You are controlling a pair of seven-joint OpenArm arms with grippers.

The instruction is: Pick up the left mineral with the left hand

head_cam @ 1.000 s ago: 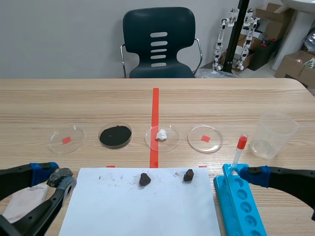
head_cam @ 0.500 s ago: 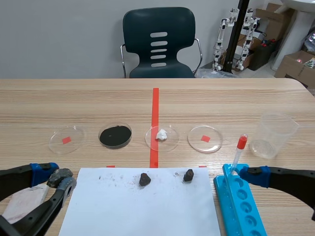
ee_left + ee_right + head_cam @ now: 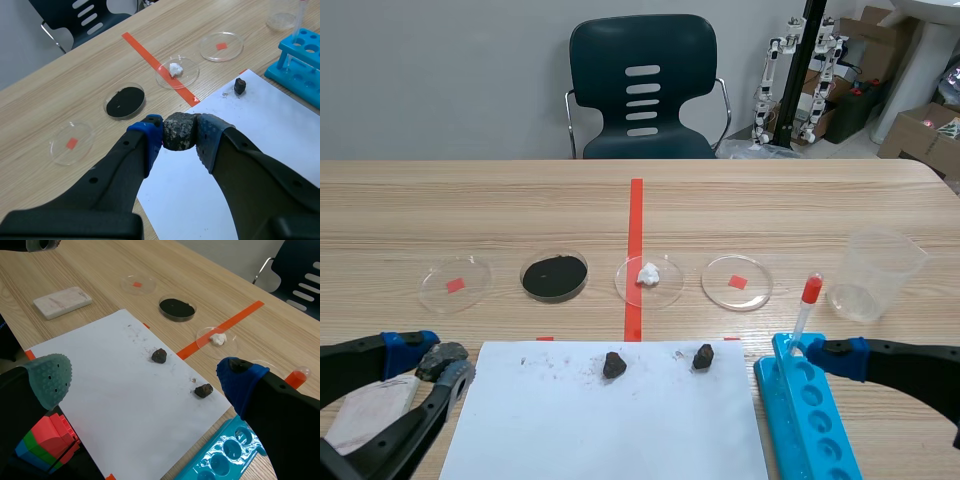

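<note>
Left wrist view has the left gripper (image 3: 178, 135) clenched on the mineral (image 3: 177, 129), a dark grey, rough lump pinched between the two blue pads and held by the far left corner of the white paper sheet (image 3: 260, 125). The lump is rounded, so no clear long axis or pointing direction can be made out; it spans the gap from pad to pad. In the scene view that gripper sits low at the robot's left, just off the paper's left edge, with a pale flat slab (image 3: 360, 415) on the table beside it. Two more dark minerals lie on the paper's far edge, apart from each other: one (image 3: 614, 364) near the middle and one (image 3: 703, 356) to its right, which makes three minerals counted. Beyond the paper stands a row of four petri dishes: one with a red square (image 3: 455, 284), one with black powder (image 3: 555, 276), one with a white lump (image 3: 649, 279) sitting on the tape line, and another with a red square (image 3: 737, 282). To the right are one clear plastic beaker (image 3: 875, 275), one blue tube rack (image 3: 810, 415) and one red-capped tube (image 3: 805, 310) standing in it. The right gripper (image 3: 145, 379) hangs with its fingers spread wide and nothing between them, over the paper's right side near the rack. One dark chair (image 3: 642, 85) stands behind the table.
</note>
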